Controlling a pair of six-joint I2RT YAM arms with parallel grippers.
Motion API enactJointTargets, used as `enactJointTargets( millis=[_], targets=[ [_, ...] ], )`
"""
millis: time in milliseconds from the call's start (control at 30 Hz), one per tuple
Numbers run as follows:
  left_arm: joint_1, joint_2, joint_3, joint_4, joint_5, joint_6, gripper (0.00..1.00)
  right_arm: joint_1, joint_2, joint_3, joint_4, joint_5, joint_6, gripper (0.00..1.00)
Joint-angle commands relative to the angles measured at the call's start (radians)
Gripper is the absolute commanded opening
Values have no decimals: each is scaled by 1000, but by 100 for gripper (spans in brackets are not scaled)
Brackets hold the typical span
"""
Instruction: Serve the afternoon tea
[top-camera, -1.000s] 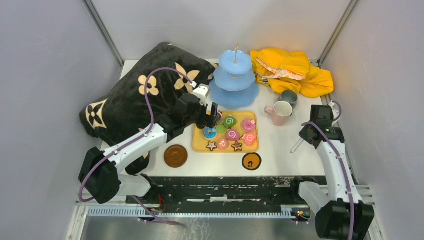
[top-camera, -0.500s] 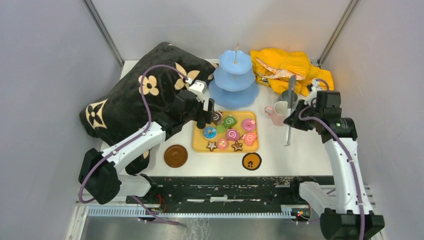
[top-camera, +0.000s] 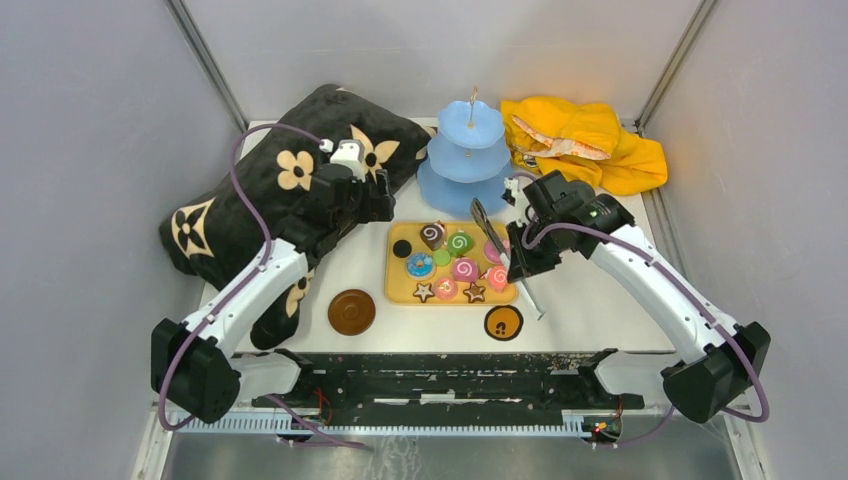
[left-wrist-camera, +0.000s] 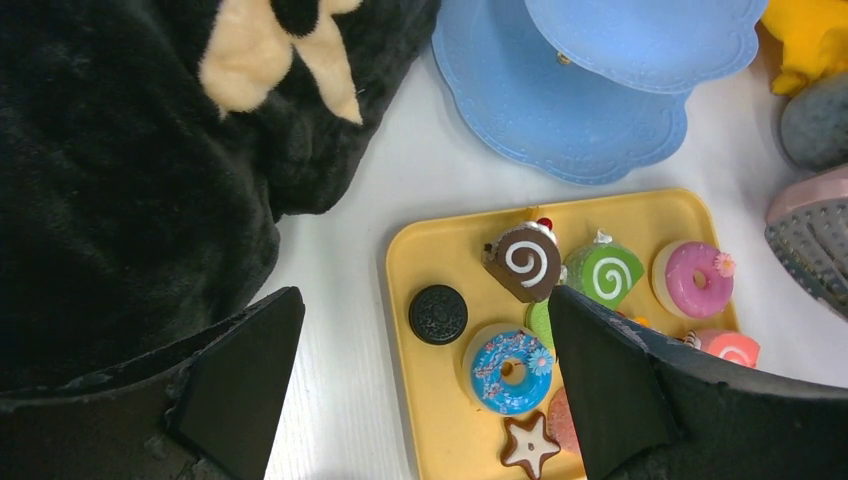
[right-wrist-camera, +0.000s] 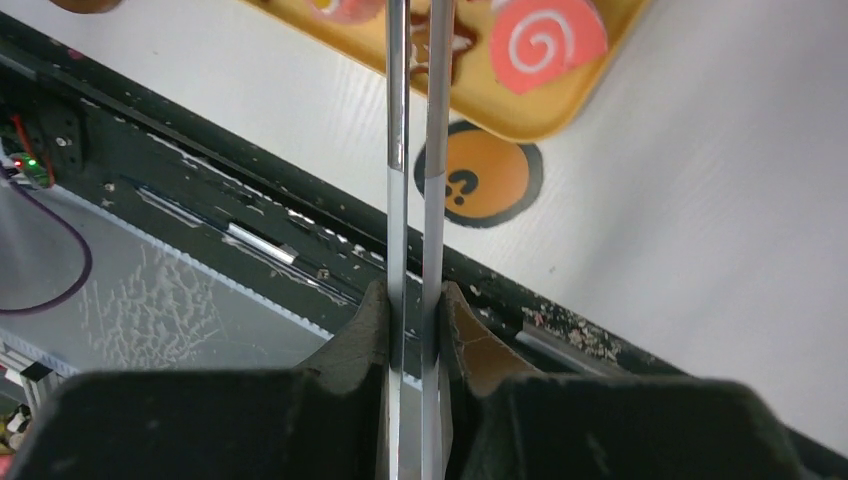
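Right pincer (right-wrist-camera: 413, 305): clamped on tongs (right-wrist-camera: 397, 150).
Left pincer (left-wrist-camera: 425, 385): apart.
Sweets (left-wrist-camera: 527, 262): ahead of right pincer, light, hard (likely slippery); pinch sides.

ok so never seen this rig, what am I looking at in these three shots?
Two robot arms are bolted at the near edge of the table, each ending in a two-finger gripper. The wide picture comes from a fixed camera above and behind them. The other two come from cameras on the wrists, looking past each arm's own fingers.

On the table: a yellow tray of toy sweets, a light-blue three-tier stand behind it, two round coasters in front, a black flowered pillow on the left, a yellow cloth at the back.

The left gripper is open and empty, by the tray's far left corner. The right gripper is shut on metal tongs, angled across the tray's right end.
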Motion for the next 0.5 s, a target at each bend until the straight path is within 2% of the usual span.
enactJointTargets(
  millis=[0, 133, 467],
  targets=[
    [14, -47, -1, 4, -10, -39, 99, 2, -38, -13, -125, 110, 58, 2],
    [14, -40, -9, 18, 5, -43, 99, 4, -51, -30, -233, 94, 50, 2],
    [15, -22, -16, 32, 31, -47, 99, 8, -182, -70, -390, 111, 68, 13]
  ],
)
